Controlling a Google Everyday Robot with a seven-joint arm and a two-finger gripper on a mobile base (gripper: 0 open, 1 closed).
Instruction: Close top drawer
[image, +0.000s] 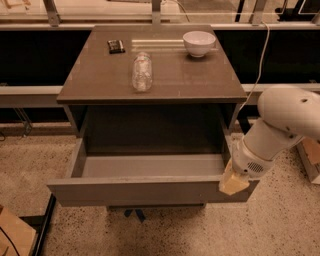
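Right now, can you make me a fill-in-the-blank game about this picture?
1. The top drawer is pulled ____.
2. The gripper is by the drawer front's ____ end in the picture.
3. The clear bottle lies on its ____.
4. On the cabinet top stands a white ____.
Missing words: open, right, side, bowl.

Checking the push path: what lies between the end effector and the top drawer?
Nothing visible: in the camera view the end effector overlaps the top drawer at its right front corner.
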